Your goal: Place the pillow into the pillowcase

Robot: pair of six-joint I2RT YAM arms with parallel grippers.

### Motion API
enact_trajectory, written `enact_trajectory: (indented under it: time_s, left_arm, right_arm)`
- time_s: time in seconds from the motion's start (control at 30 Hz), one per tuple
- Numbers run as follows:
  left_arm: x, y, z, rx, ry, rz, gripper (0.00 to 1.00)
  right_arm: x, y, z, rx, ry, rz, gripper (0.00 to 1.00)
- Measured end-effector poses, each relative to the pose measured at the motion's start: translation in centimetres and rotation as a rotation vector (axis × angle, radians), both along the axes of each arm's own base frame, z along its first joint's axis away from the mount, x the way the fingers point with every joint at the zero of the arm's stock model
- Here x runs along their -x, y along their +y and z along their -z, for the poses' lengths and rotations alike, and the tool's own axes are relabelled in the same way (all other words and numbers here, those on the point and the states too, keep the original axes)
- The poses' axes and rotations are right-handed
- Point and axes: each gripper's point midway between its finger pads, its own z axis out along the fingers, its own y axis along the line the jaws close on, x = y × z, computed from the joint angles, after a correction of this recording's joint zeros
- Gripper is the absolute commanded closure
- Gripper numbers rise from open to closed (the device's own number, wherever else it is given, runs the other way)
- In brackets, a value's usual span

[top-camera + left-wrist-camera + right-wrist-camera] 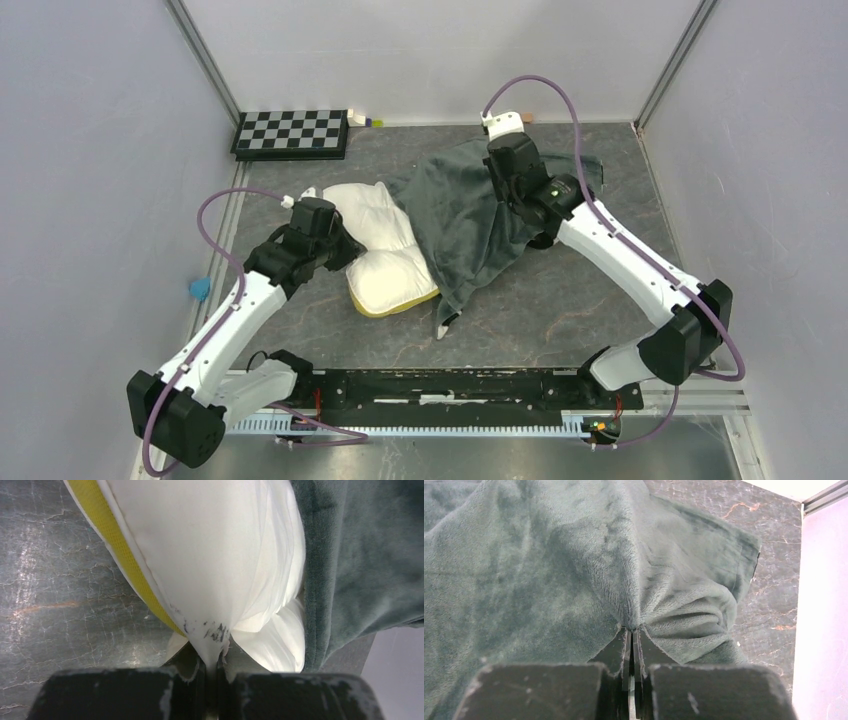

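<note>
Though dark, marbled table [560, 310]; pale walls [80, 150]

A dark grey table [560, 310] with pale, marble-like veining sits inside an enclosure of plain light-grey walls [90, 180]. Slanted metal posts [205, 60] rise at its two far corners. At 11 o'clock on the table, close to the far wall, a black-and-white checkerboard [291, 131] lies flat. Just beside its right end is a small white item [364, 119] with a yellow-green tip, too small to identify. A small blue object [200, 289] lies at the 9 o'clock edge, beside the left wall. Along the 6 o'clock edge runs a black rail [450, 385], with a white toothed strip [400, 426] just in front of it.
</note>
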Motion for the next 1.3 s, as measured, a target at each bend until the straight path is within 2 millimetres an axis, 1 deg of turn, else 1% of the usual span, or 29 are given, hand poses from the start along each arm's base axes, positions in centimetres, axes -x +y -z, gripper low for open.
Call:
enact_trajectory:
  time_s: [0.03,0.1,0.17,0.2,0.27,0.33,0.37,0.4,0.43,0.5,0.57,0.6,0.67,0.7,0.77,0.8,0.87,0.9,0.93,0.97,1.0,1.03,1.07,1.1,1.13,1.17,1.23,1.27,1.3]
  left_arm:
    - [0.0,-0.1,-0.1,0.006,-0.002,0.004,0.98]
    - [0.1,-0.2,-0.4,0.013,-0.008,0.009,0.98]
    - [0.0,-0.4,-0.8,0.021,-0.016,0.014,0.98]
    - [-0.1,-0.5,-1.1,0.024,-0.022,0.017,0.98]
    - [-0.3,-0.7,-1.8,0.031,-0.037,0.020,0.98]
    - [-0.5,-0.8,-2.3,0.037,-0.051,0.020,0.98]
    - [-0.5,-0.8,-2.4,0.040,-0.055,0.021,0.98]
    - [-0.5,-0.9,-2.4,0.043,-0.054,0.025,0.98]
    - [-0.4,-1.0,-2.2,0.047,-0.051,0.030,0.98]
    - [-0.5,-1.2,-1.0,0.047,-0.046,0.034,0.98]
    - [-0.2,-1.1,1.1,0.033,-0.015,0.033,0.98]
    - [0.1,-0.8,2.6,0.018,0.016,0.030,0.98]
    - [0.9,-0.4,5.6,-0.010,0.083,0.023,0.98]
    - [1.4,-0.1,6.9,-0.021,0.113,0.020,0.98]
    - [2.0,0.1,8.4,-0.034,0.148,0.017,0.98]
    - [2.1,0.2,8.6,-0.036,0.155,0.015,0.98]
    - [1.9,0.1,8.5,-0.032,0.147,0.015,0.98]
    - [1.8,0.0,8.4,-0.030,0.142,0.015,0.98]
    - [1.7,0.0,8.4,-0.028,0.139,0.015,0.98]
    - [1.7,0.0,8.4,-0.028,0.137,0.015,0.98]
    - [1.7,0.0,8.4,-0.028,0.137,0.015,0.98]
    - [1.7,0.0,8.4,-0.028,0.136,0.014,0.98]
    - [1.7,0.0,8.4,-0.028,0.136,0.014,0.98]
    - [1.7,0.0,8.4,-0.028,0.136,0.014,0.98]
    - [1.6,0.0,8.4,-0.027,0.136,0.014,0.98]
    - [1.6,0.0,8.4,-0.027,0.135,0.014,0.98]
    - [1.6,-0.1,8.3,-0.025,0.133,0.015,0.98]
    - [1.5,-0.1,8.3,-0.022,0.131,0.016,0.98]
    - [1.4,-0.2,8.2,-0.017,0.127,0.014,0.98]
  right_arm:
    - [0.1,0.3,0.1,-0.005,0.004,-0.005,1.00]
    - [1.0,1.6,1.2,-0.004,0.016,-0.033,1.00]
    - [2.4,3.4,3.7,0.007,0.044,-0.075,1.00]
    - [3.2,4.1,5.8,0.013,0.068,-0.094,1.00]
    - [5.5,4.0,11.5,0.063,0.165,-0.119,1.00]
    - [7.4,2.3,16.6,0.120,0.271,-0.102,0.98]
    - [8.1,1.1,18.6,0.148,0.317,-0.079,0.92]
    - [8.5,0.4,19.7,0.157,0.342,-0.061,0.86]
    - [8.6,0.1,19.9,0.152,0.349,-0.050,0.78]
    - [8.4,0.4,18.9,0.120,0.321,-0.042,0.62]
    - [8.5,1.7,16.8,0.081,0.278,-0.064,0.43]
    - [8.4,2.7,15.2,0.060,0.246,-0.084,0.37]
    - [8.3,5.2,12.2,0.015,0.184,-0.126,0.28]
    - [8.5,6.8,10.4,-0.013,0.145,-0.159,0.24]
    - [9.2,9.4,8.2,-0.059,0.098,-0.221,0.18]
    - [9.8,10.6,7.5,-0.075,0.084,-0.251,0.15]
    - [11.0,12.4,7.4,-0.077,0.082,-0.303,0.13]
    - [11.4,13.0,7.8,-0.068,0.090,-0.319,0.12]
    - [11.9,13.8,9.0,-0.043,0.109,-0.340,0.12]
    - [12.0,14.0,9.5,-0.031,0.119,-0.345,0.12]
    - [12.2,14.3,10.7,-0.005,0.140,-0.350,0.12]
    - [12.3,14.4,11.8,0.017,0.157,-0.351,0.14]
    - [12.3,14.4,12.8,0.039,0.173,-0.350,0.19]
    - [12.3,14.3,13.7,0.063,0.189,-0.346,0.27]
    - [12.3,14.1,14.4,0.087,0.199,-0.338,0.42]
    - [12.2,13.9,14.8,0.103,0.204,-0.333,0.62]
    - [12.0,13.7,15.1,0.143,0.214,-0.318,0.93]
    - [11.8,13.9,14.8,0.151,0.214,-0.315,1.00]
    - [11.6,14.5,14.2,0.146,0.210,-0.316,1.00]
